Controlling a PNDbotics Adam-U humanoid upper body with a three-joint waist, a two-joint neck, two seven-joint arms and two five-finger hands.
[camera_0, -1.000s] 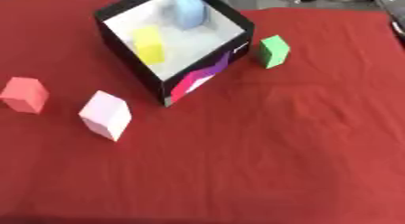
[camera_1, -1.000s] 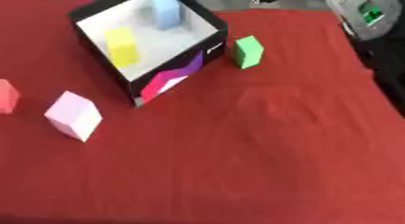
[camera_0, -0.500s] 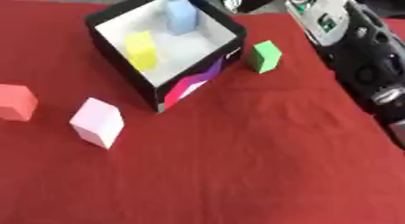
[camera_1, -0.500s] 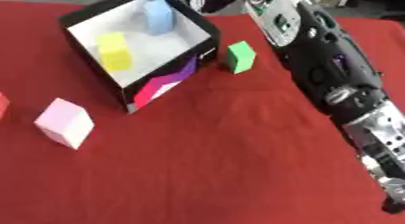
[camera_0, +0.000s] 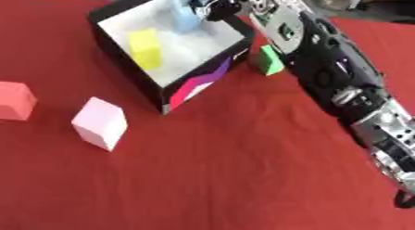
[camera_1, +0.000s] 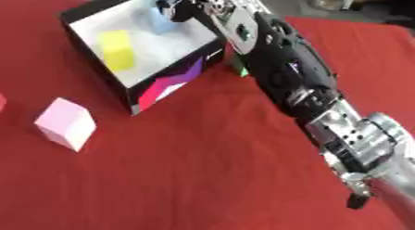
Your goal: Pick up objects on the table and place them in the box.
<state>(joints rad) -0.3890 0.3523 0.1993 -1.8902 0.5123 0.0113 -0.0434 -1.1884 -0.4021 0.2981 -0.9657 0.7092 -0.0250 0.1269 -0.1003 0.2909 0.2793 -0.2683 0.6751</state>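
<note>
The box was black-walled with a white floor. The right hand hung over its far corner; finger state could not be determined. The green block sat near the wrist.

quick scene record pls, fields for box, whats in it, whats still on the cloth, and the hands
box: black box, white inside, on red cloth
in box: yellow block, blue block
on cloth: green block right of box; pink block and red block to its left
right hand: over box's far corner, fingers unclear
left hand: not in view
</note>
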